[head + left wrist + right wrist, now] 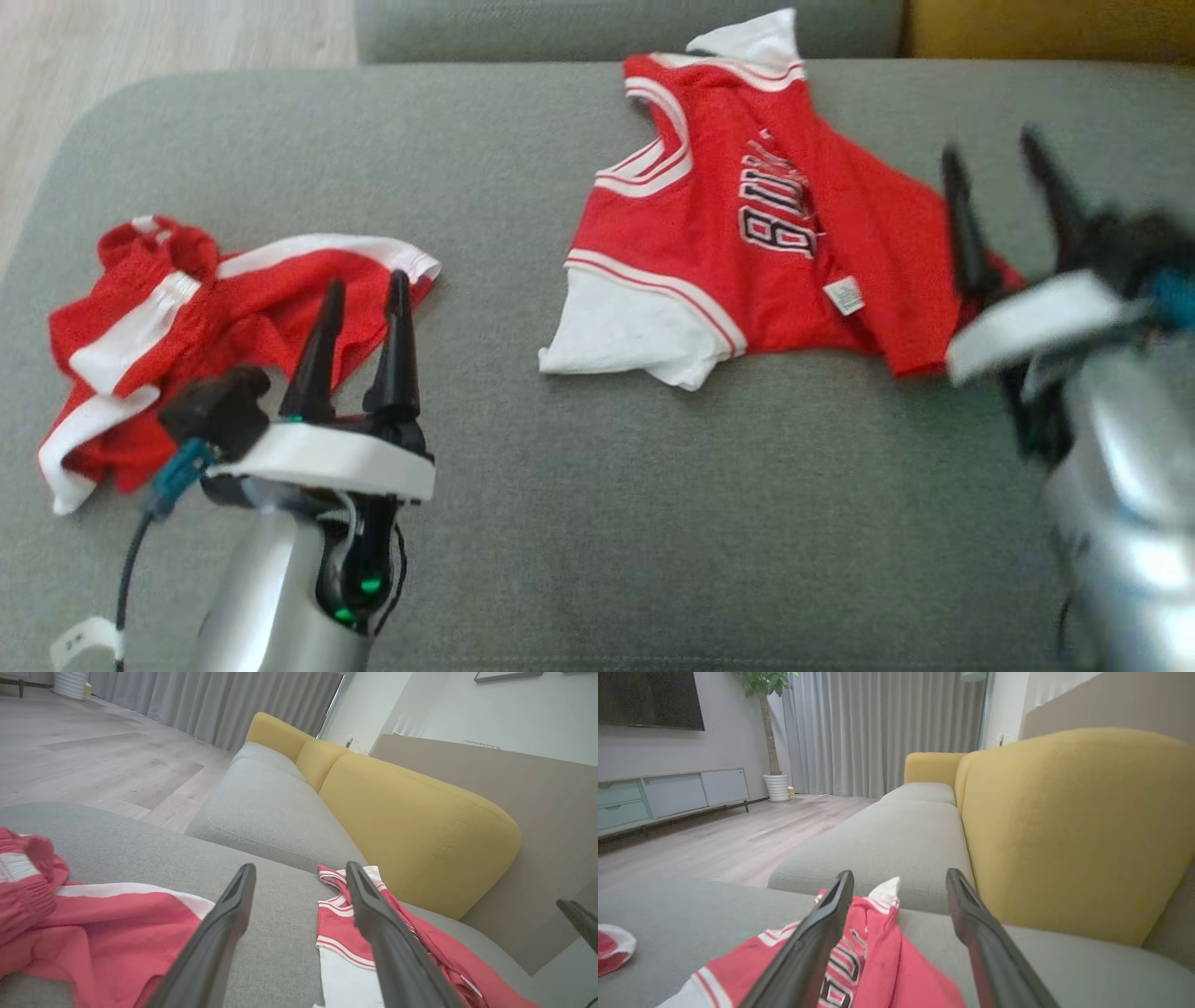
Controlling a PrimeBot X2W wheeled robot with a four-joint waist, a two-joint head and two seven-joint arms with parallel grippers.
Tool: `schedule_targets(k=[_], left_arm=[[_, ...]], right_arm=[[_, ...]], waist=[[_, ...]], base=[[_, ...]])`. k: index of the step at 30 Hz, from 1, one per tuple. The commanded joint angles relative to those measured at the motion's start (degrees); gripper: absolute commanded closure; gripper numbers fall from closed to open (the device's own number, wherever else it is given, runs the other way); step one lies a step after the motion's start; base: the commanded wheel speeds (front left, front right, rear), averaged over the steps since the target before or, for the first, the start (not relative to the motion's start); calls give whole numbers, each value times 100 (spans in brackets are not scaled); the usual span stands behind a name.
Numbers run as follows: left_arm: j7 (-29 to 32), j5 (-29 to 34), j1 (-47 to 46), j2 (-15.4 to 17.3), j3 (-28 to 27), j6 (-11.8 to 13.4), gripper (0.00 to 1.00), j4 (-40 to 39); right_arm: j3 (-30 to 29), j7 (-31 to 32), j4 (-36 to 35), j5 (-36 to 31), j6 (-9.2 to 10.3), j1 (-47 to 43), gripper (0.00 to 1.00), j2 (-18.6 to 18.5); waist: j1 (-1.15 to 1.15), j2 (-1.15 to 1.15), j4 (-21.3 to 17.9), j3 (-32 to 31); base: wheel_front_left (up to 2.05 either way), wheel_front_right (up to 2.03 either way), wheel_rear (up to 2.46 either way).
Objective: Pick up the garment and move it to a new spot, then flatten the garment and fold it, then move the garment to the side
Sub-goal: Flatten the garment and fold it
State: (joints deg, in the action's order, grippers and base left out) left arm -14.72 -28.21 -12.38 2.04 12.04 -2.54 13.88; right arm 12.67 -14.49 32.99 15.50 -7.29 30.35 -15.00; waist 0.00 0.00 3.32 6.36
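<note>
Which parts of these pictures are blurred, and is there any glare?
Head view: the right hand is smeared by blur; the left hand and the jersey look fairly sharp. Left wrist view: even light, no glare. Right wrist view: the jersey at the bottom is slightly soft.

The garment (822, 271) is thin, matt red cloth with smooth white-and-red trim, and the shorts (233, 308) look like the same soft, matt cloth. The sofa seat (560, 523) is grey woven fabric with a fine, rough grain; its backrest (411, 826) is yellow cloth of similar weave. The left pincer (367, 280) has matt black plastic fingers (397, 345) above a glossy, silvery forearm (271, 597). The floor (103, 760) is pale, smooth wood.
</note>
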Motion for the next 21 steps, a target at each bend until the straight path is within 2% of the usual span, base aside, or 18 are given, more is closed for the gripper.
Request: schedule_targets(k=[1,7,10,15,21], left_arm=[[-28,62,-57,84,-191,5,0,-169],[-28,100,205,84,-201,-4,0,-154],[-28,76,274,84,-186,13,0,-172],[-28,78,261,84,-127,13,0,-182],[-28,94,129,84,-79,-6,0,-191]], right_arm=[[31,-50,-273,-70,-20,-124,0,119],[-603,-45,-1111,-597,-20,-1461,0,681],[-783,25,-1373,-881,-20,-1881,0,843],[-865,173,-1634,-1162,-20,-2076,0,960],[-858,499,-1546,-1549,-20,-1961,0,945]], waist=[[0,0,-105,-98],[0,0,-207,-178],[0,0,-230,-168],[0,0,-223,-83],[0,0,-129,112]], base=[[0,0,0],[0,0,0],[0,0,0],[0,0,0],[0,0,0]])
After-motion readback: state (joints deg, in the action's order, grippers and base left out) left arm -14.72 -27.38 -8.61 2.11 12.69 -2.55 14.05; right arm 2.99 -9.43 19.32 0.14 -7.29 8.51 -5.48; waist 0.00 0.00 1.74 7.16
